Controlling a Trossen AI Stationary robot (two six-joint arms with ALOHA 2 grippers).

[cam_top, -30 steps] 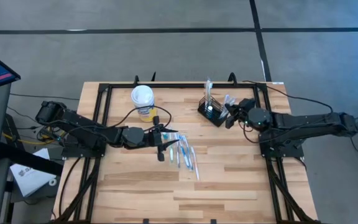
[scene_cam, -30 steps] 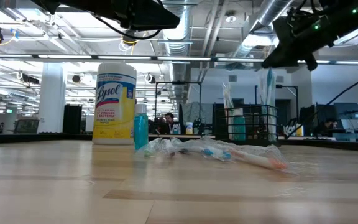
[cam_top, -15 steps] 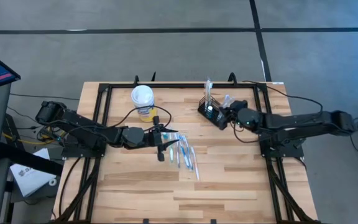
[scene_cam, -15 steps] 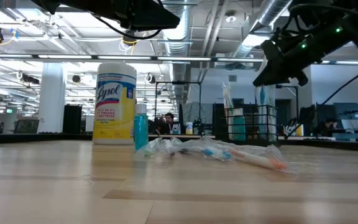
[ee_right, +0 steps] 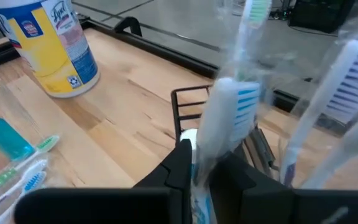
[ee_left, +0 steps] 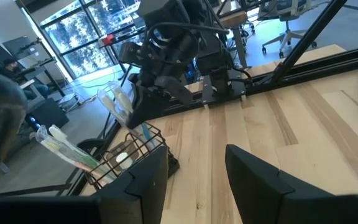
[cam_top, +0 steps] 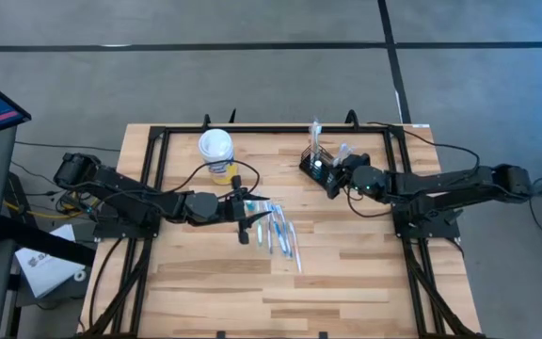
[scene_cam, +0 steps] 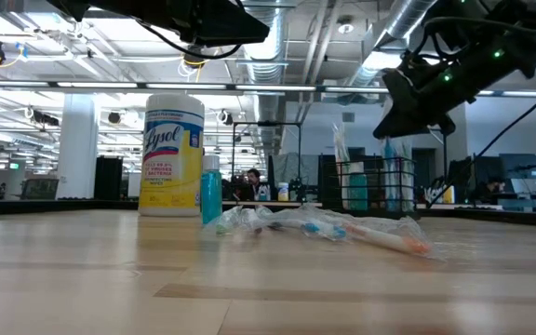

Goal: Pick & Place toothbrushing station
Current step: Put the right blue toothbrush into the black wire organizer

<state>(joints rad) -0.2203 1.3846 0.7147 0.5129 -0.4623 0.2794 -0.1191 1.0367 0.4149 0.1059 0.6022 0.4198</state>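
Note:
The toothbrushing station (cam_top: 320,168), a small black wire-mesh caddy, stands at the table's far right with wrapped toothbrushes (ee_right: 328,106) upright in it; it also shows in the low view (scene_cam: 375,186) and the left wrist view (ee_left: 126,162). My right gripper (cam_top: 340,172) hangs just right of and over the caddy, shut on a wrapped white-and-blue toothbrush (ee_right: 229,112). My left gripper (cam_top: 247,213) hovers open over the pile of loose toothbrushes at the table's middle, with nothing between its fingers (ee_left: 135,186). My right gripper pinches the wrapped toothbrush's handle (ee_right: 199,163) below the head between its two fingers (ee_right: 180,167). The fingers slant down from the table's right side. The brush stands head up over the caddy's rim (ee_right: 188,93); its lower end is hidden by the fingers.
A yellow wipes canister with a white lid (cam_top: 215,151) and a small teal bottle (scene_cam: 211,191) stand at the far left-middle. Loose wrapped toothbrushes (cam_top: 280,235) lie at the table's centre. A black frame rail (cam_top: 158,169) runs round the table's edges.
My right gripper has come down and toward the table's left, onto the caddy, tipping a little further downward and carrying the toothbrush with it.

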